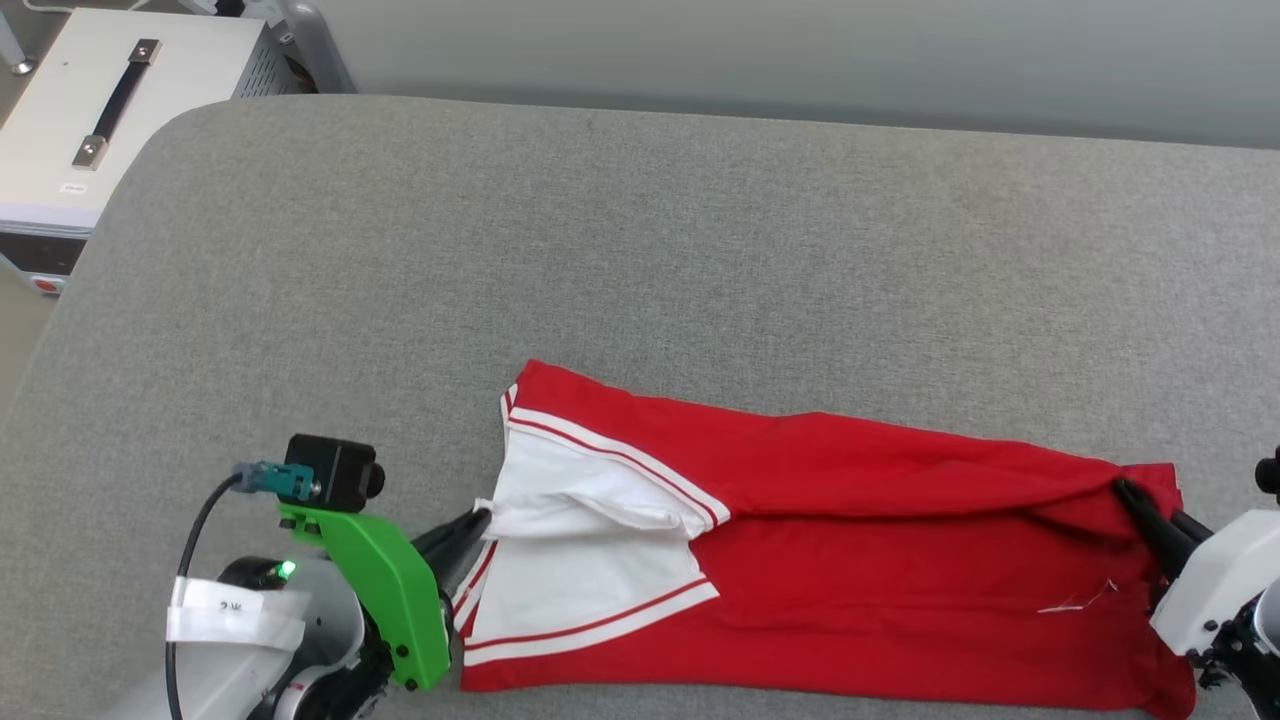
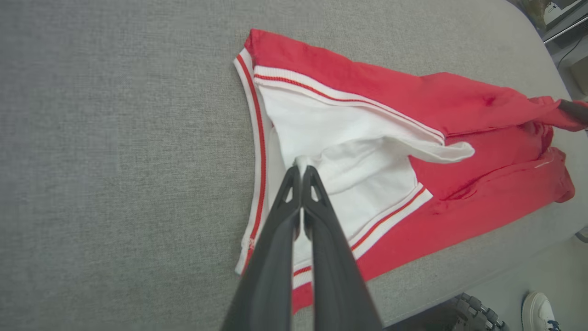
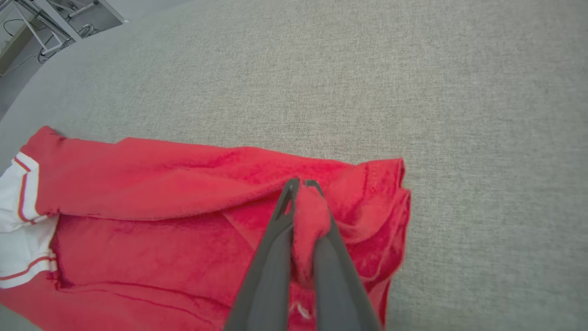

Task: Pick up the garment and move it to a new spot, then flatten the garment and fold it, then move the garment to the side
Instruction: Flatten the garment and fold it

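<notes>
One garment (image 1: 850, 540), a red shirt, lies folded lengthwise into a long band on the grey padded table (image 1: 640, 230), stretched along the table's near edge from about its middle toward its right end. Two white sleeves show at the band's left end, one stacked over the other, each edged with red-and-white stripe trim (no lettering is visible on the red cloth). Two grippers work on it, one at each end. The left gripper (image 1: 478, 522) has its two dark fingers pressed together on a small pinch of white sleeve cloth, lifting that fold slightly off the table. The right gripper (image 1: 1125, 492) is clamped on a bunch of red cloth near the hem end. Off the table's far left corner stands one white case (image 1: 100, 110) with one black handle. One white shoe (image 2: 539, 310) shows on the floor below the table's near edge.
</notes>
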Motion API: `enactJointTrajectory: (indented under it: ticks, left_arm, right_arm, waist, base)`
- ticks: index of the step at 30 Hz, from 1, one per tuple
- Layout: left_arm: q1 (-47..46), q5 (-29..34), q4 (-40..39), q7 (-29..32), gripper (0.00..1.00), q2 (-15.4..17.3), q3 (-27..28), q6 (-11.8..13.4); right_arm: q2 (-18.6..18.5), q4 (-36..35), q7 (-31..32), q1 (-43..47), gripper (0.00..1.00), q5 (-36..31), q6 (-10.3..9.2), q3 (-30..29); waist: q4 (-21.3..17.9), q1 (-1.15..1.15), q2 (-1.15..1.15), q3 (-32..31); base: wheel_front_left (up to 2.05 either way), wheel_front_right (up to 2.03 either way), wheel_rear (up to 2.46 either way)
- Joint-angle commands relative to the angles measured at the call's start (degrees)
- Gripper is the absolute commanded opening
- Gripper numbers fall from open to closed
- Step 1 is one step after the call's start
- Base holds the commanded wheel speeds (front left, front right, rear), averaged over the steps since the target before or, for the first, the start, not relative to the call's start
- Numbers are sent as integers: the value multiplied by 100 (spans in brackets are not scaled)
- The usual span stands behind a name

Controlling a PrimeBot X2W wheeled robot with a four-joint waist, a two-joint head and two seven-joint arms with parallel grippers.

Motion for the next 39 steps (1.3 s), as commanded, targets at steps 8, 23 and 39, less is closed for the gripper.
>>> enactJointTrajectory:
  ticks: [8,23,39]
  left_arm:
    - [371,59,81,154,0,170,-256,183]
    - [213,469,592,422,95,-105,-799,71]
    - [324,471,630,-676,100,-320,-355,66]
  right_arm:
    - [-379,-195,76,419,0,132,-4,301]
    - [-566,60,236,428,100,-36,-4,644]
    - [-429,-629,1256,800,100,456,-4,-59]
  waist:
    - [-55,0,0,-57]
    - [-123,0,0,53]
    - [-197,0,0,-481]
  base:
    - [0,0,0]
    - [0,0,0]
    - [0,0,0]
